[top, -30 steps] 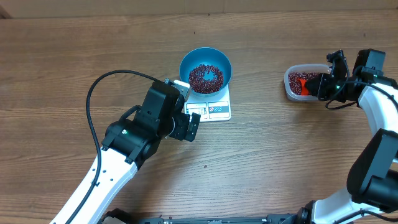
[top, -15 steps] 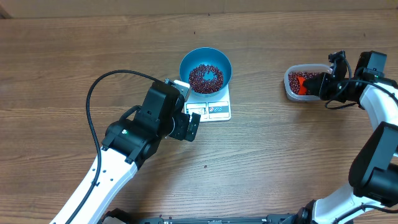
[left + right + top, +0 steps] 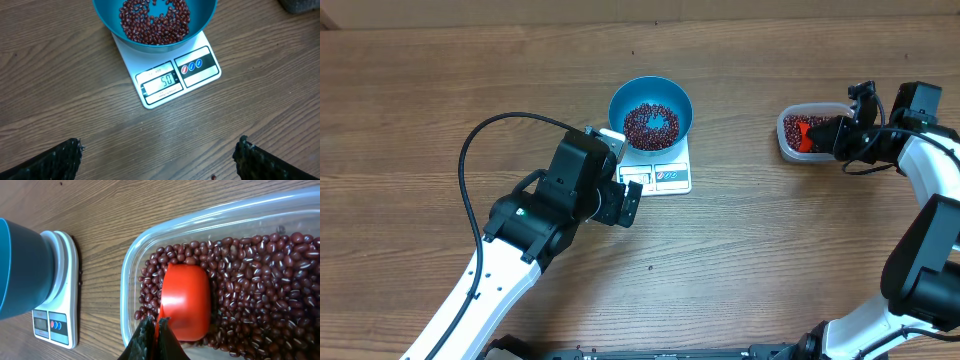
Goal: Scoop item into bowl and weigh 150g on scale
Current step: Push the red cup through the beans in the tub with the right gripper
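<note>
The beans (image 3: 651, 122) form a loose dark red-brown heap in the blue bowl (image 3: 616, 103), which stands on the white scale (image 3: 178, 80); the display reads 50. More beans fill the clear tub (image 3: 131, 270), well off to the right. Since a second ago the orange scoop (image 3: 186, 300) has barely moved in the tub; it rests among the beans there, its handle pinched by the right gripper (image 3: 156, 330). The left gripper (image 3: 157, 159), spread wide, has not moved and hangs just before the scale. The counter (image 3: 770, 250) is brown wood grain.
</note>
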